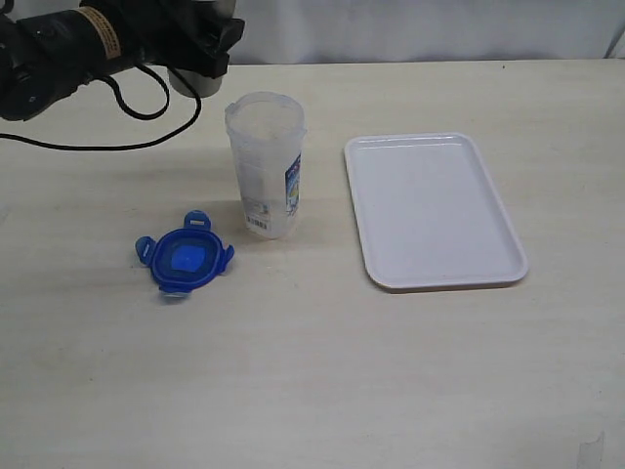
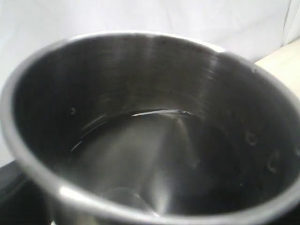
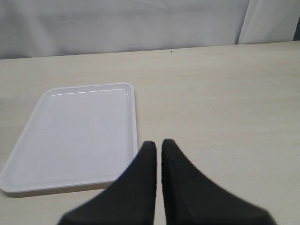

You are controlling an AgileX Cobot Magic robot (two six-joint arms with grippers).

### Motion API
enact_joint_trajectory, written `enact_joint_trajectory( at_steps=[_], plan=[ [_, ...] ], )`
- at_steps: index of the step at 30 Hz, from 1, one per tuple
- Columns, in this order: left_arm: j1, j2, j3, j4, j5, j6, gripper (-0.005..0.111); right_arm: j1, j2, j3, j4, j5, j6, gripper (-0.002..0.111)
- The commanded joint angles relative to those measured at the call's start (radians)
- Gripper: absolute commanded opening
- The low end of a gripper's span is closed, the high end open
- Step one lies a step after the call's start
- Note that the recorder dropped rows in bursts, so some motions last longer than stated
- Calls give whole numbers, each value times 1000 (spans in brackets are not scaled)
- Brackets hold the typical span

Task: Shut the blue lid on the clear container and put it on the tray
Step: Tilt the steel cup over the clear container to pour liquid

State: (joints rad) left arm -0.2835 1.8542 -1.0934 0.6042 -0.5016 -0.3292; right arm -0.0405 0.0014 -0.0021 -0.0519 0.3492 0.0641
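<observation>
The clear container [image 1: 266, 166] stands upright and uncovered on the table, its label and barcode facing the front. Left of it and nearer the front, the blue lid [image 1: 184, 256] lies flat with its flaps spread. The white tray [image 1: 430, 210] lies to the container's right with nothing on it, and it shows too in the right wrist view [image 3: 75, 136]. My left gripper [image 1: 200, 54] hangs at the back left, behind the container, shut on a grey metal cup [image 1: 186, 80] whose inside fills the left wrist view [image 2: 154, 140]. My right gripper [image 3: 158, 144] is shut on nothing, held well above the table.
The left arm's black cable [image 1: 88, 147] loops over the table at the back left. A pale curtain [image 1: 420, 29] closes off the far edge of the table.
</observation>
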Motion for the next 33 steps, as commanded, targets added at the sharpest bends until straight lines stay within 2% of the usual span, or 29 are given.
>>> enact_joint_trajectory(
  at_steps=[1,6,33],
  plan=[
    [-3,-17,-18,77,-67,21,0,-4,-1,2,-9,-3,-8,4],
    [-3,-17,-18,209,-75,52,0,-4,-1,2,-9,-3,-8,4],
    [-3,-17,-18,213,-75,404,0,-4,-1,2,-9,-3,-8,4]
  ],
)
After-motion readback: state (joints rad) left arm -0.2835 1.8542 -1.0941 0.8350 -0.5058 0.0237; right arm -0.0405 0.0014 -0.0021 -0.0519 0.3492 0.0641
